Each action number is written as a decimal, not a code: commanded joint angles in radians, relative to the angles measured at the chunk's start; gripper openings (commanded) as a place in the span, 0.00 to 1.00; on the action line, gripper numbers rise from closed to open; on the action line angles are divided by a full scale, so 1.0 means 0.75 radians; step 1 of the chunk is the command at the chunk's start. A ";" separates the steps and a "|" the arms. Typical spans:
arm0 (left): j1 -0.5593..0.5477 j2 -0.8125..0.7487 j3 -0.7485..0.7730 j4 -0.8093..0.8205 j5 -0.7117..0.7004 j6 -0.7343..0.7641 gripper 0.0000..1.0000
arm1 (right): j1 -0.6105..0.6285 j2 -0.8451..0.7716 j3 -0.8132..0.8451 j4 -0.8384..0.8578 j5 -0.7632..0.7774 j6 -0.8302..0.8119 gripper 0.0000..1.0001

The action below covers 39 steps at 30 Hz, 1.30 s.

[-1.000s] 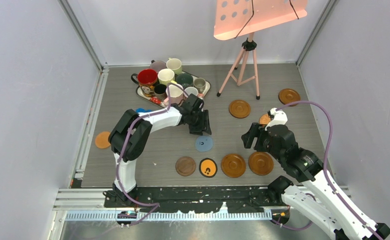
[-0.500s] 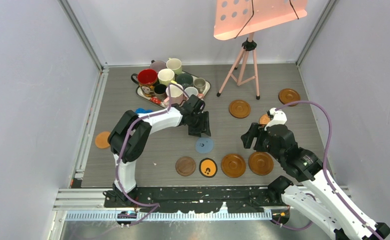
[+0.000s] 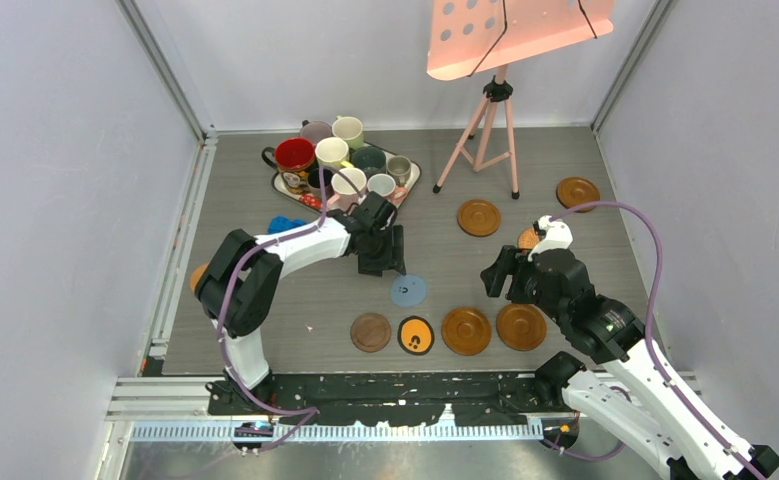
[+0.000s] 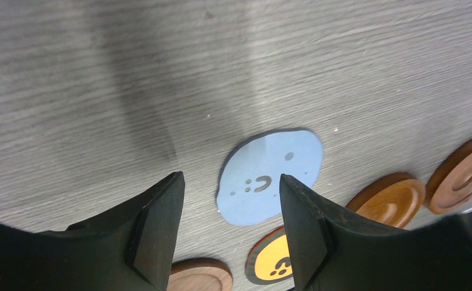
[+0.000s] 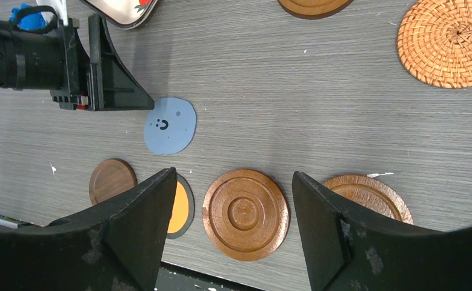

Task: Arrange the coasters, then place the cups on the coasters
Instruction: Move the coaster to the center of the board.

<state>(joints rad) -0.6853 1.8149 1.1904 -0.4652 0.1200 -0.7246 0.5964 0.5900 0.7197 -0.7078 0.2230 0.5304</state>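
The blue coaster (image 3: pixel 408 290) (image 4: pixel 269 176) lies flat on the table just ahead of my left gripper (image 3: pixel 385 264) (image 4: pixel 230 182), which is open and holds nothing. Near the front edge runs a row of coasters: dark wood (image 3: pixel 371 332), black with an orange centre (image 3: pixel 416 335), and two glossy brown ones (image 3: pixel 466 330) (image 3: pixel 521 326). My right gripper (image 3: pixel 500 272) (image 5: pixel 233 182) hovers open and empty above a brown coaster (image 5: pixel 245 214). The cups (image 3: pixel 333 152) stand crowded on the tray at the back left.
More brown coasters (image 3: pixel 478 217) (image 3: pixel 577 192) lie at the right. A woven one (image 5: pixel 448 41) sits beside the right arm and an orange one (image 3: pixel 198 276) peeks out by the left arm. A pink tripod stand (image 3: pixel 485 130), the white tray (image 3: pixel 411 180) and a blue toy (image 3: pixel 285 223) are also there.
My left gripper has opened wider and drifted a little to the left, still just behind the blue coaster, which stays on the table. The right arm has not moved.
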 commanded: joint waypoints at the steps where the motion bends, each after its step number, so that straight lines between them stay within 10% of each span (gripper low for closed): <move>1: -0.009 -0.016 -0.027 0.050 0.032 -0.012 0.62 | 0.002 0.008 0.012 0.061 -0.008 0.016 0.77; 30: -0.078 0.036 -0.029 0.098 0.097 -0.079 0.61 | 0.002 -0.013 0.012 0.059 -0.022 0.026 0.77; 39: -0.056 -0.055 0.032 -0.093 -0.135 -0.046 0.61 | 0.002 -0.031 0.020 0.049 -0.009 0.014 0.77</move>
<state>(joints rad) -0.7376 1.8381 1.1778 -0.4545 0.1329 -0.7769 0.5964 0.5861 0.7197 -0.7044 0.2104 0.5339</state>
